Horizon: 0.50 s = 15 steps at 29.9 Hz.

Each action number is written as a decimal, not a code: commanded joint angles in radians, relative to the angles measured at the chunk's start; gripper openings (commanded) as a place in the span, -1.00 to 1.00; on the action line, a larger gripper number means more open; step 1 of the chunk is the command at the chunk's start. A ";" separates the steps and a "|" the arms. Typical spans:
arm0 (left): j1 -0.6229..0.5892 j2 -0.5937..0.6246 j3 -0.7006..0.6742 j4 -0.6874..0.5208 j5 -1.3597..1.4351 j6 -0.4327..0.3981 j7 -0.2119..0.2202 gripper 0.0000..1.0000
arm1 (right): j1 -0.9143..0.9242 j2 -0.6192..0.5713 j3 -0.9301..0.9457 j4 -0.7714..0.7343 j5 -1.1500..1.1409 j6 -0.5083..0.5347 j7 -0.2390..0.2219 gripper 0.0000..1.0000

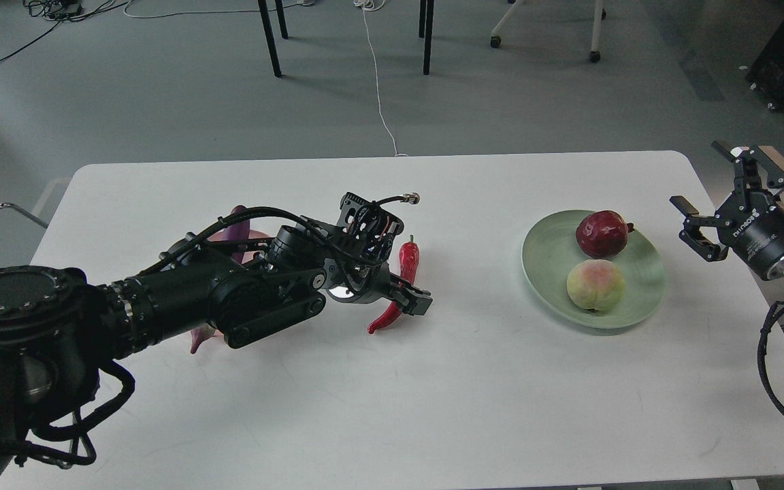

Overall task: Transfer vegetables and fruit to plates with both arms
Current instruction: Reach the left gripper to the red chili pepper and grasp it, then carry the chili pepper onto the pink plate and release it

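Note:
My left gripper (411, 301) is low over the lower half of the red chili pepper (408, 258) on the table. Only one dark finger shows, on the chili's right side, so I cannot tell how the jaws stand. The purple eggplant (236, 222) and the pink plate (260, 237) are mostly hidden behind my left arm. The eggplant's stem end (197, 338) pokes out below the arm. The green plate (644, 292) holds the pomegranate (601, 233) and the peach (595, 285). My right gripper (701, 175) is open and empty, right of the green plate.
The white table (392, 408) ends just beyond my right gripper. Chair and table legs (269, 37) and cables stand on the floor behind the table.

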 commanded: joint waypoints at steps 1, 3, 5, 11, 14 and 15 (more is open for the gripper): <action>0.009 -0.001 0.000 0.008 0.000 -0.005 0.003 0.30 | -0.001 0.000 0.000 0.000 0.000 0.000 0.000 0.95; 0.012 -0.001 0.000 0.008 -0.005 -0.006 0.003 -0.01 | -0.003 0.000 0.000 0.000 0.000 0.000 0.000 0.95; 0.012 -0.002 -0.001 0.007 -0.005 -0.008 0.003 -0.38 | -0.001 0.002 0.000 0.000 0.000 0.000 0.000 0.95; 0.003 -0.031 -0.004 0.005 -0.010 -0.009 0.003 -0.56 | -0.003 0.005 0.000 0.000 0.000 0.000 0.000 0.95; 0.000 -0.022 -0.006 -0.006 -0.011 -0.009 0.004 -0.68 | -0.003 0.005 -0.001 0.000 0.000 0.000 0.000 0.95; 0.000 -0.020 -0.010 -0.009 -0.016 -0.009 0.004 -0.69 | -0.003 0.003 -0.001 0.000 0.000 0.000 0.000 0.95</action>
